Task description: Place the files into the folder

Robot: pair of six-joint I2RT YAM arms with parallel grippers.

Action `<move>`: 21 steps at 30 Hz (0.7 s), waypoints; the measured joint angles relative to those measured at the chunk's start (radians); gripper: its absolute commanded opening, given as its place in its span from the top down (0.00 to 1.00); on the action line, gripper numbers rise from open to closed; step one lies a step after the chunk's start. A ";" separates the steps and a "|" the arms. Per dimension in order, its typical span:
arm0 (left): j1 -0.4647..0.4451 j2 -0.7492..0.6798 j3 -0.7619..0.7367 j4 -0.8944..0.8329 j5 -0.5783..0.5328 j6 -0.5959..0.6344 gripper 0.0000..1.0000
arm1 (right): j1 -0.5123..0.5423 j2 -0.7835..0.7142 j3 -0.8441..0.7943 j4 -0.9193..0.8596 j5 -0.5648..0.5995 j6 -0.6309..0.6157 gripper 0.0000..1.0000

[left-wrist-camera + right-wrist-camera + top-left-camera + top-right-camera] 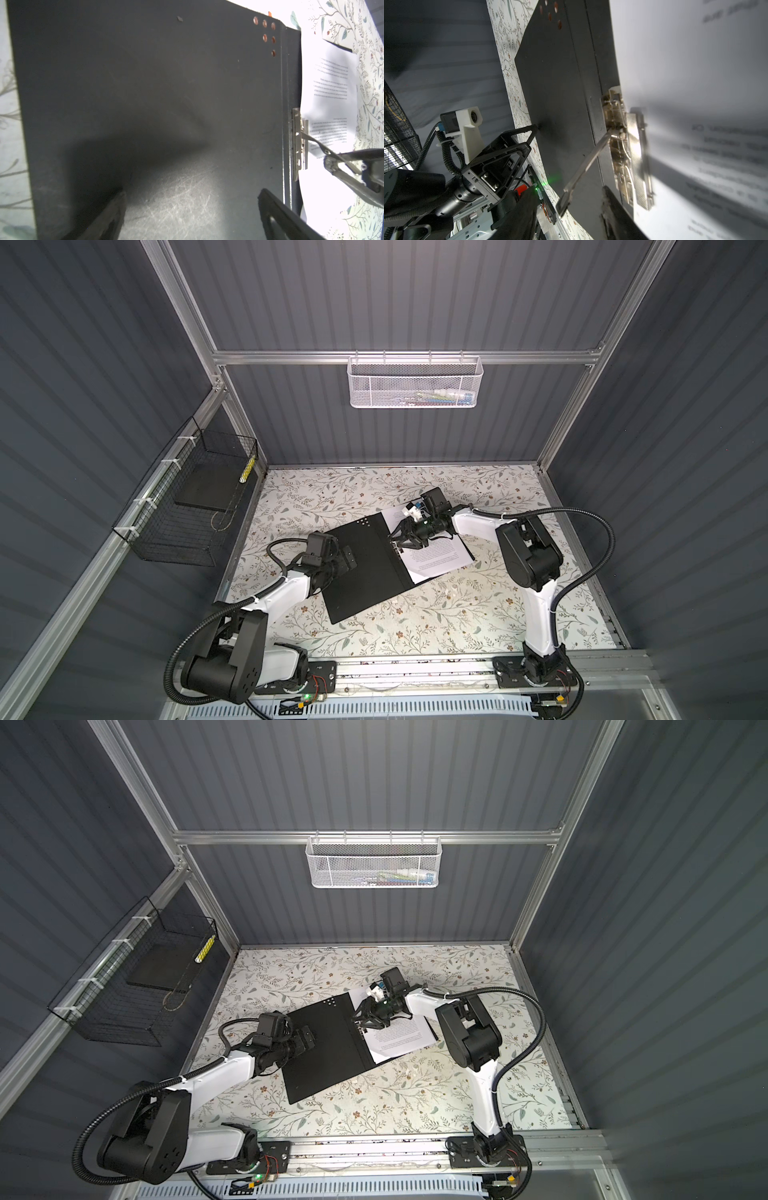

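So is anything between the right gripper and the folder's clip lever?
Nothing visible does. The right gripper straddles the raised clip lever of the folder, jaws apart on either side. The files lie on the open folder next to it.

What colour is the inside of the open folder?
Black; the folder shows best in the left wrist view.

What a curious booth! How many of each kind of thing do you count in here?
Robot arms: 2 (left arm, right arm)
Folder: 1, lying open
Stack of files: 1, sheets uncountable
Baskets: 2 (white basket, black basket)
Total: 6
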 measured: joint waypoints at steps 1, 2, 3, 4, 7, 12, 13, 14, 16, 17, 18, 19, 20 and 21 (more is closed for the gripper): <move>0.000 0.000 0.000 0.000 0.000 0.000 0.03 | 0.000 0.003 0.005 -0.002 0.003 0.000 0.53; 0.000 0.001 0.000 -0.002 0.000 0.000 0.10 | 0.000 0.006 0.013 -0.005 0.003 0.000 0.53; 0.000 0.003 0.002 -0.003 0.000 -0.003 0.17 | 0.000 0.008 0.018 -0.006 0.006 -0.002 0.53; 0.000 0.008 0.003 -0.013 -0.003 -0.002 0.28 | 0.000 0.010 0.024 -0.007 0.009 -0.004 0.53; 0.001 0.025 0.020 -0.069 -0.003 0.008 0.74 | 0.000 0.010 0.031 -0.011 0.016 -0.010 0.54; 0.001 0.032 0.045 -0.182 0.005 0.020 1.00 | 0.000 0.010 0.033 -0.032 0.030 -0.026 0.54; 0.001 0.041 0.064 -0.212 0.008 0.024 1.00 | 0.000 0.010 0.034 -0.037 0.033 -0.029 0.54; -0.001 0.054 0.091 -0.245 0.008 0.031 1.00 | 0.000 0.010 0.037 -0.043 0.035 -0.034 0.54; -0.010 0.088 0.160 -0.313 -0.005 0.052 1.00 | 0.000 0.010 0.044 -0.056 0.041 -0.044 0.54; -0.017 0.110 0.204 -0.350 -0.017 0.067 1.00 | 0.000 0.010 0.047 -0.061 0.044 -0.049 0.54; -0.025 0.129 0.241 -0.381 -0.028 0.079 1.00 | 0.000 0.010 0.049 -0.064 0.048 -0.053 0.54; -0.038 0.156 0.291 -0.420 -0.043 0.097 1.00 | 0.000 0.010 0.050 -0.068 0.052 -0.060 0.54; -0.050 0.178 0.330 -0.448 -0.056 0.111 1.00 | 0.000 0.010 0.050 -0.071 0.055 -0.064 0.54; -0.062 0.200 0.365 -0.477 -0.072 0.124 1.00 | 0.000 0.010 0.050 -0.076 0.058 -0.068 0.54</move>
